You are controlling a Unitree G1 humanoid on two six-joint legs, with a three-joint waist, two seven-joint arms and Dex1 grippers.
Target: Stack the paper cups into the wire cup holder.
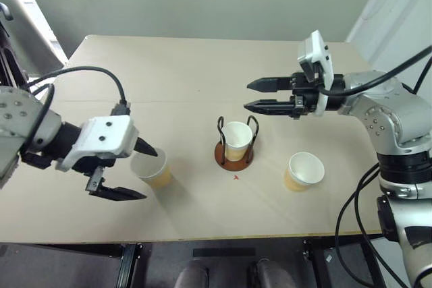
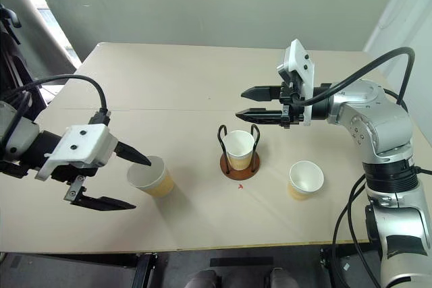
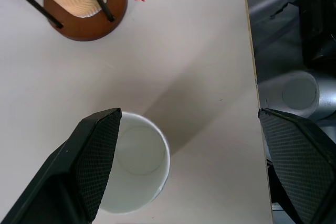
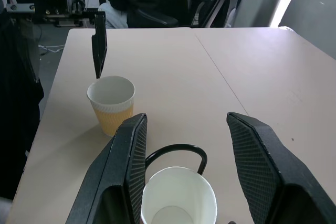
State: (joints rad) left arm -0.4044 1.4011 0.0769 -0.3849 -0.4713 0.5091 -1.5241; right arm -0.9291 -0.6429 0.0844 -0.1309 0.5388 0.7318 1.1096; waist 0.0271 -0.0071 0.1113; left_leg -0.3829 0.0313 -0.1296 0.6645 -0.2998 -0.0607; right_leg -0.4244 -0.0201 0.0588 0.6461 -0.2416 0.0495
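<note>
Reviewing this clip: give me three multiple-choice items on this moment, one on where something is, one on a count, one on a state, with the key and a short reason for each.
1. Where is the cup nearest the left gripper?
A. Inside the wire cup holder
B. Standing on the table between that gripper's open fingers
C. Lifted clear of the table

2. How many paper cups are in the scene?
A. Two
B. Three
C. Four

3. What is the state of the right gripper?
A. Open and empty, above the holder
B. Shut on a cup
C. Resting flat on the table

Key:
1. B: the left cup stands upright on the table, with one finger at its rim and the other well apart.
2. B: the left cup, one cup in the wire cup holder, and the right cup standing on the table.
3. A: its two fingers are spread with nothing between them.
</note>
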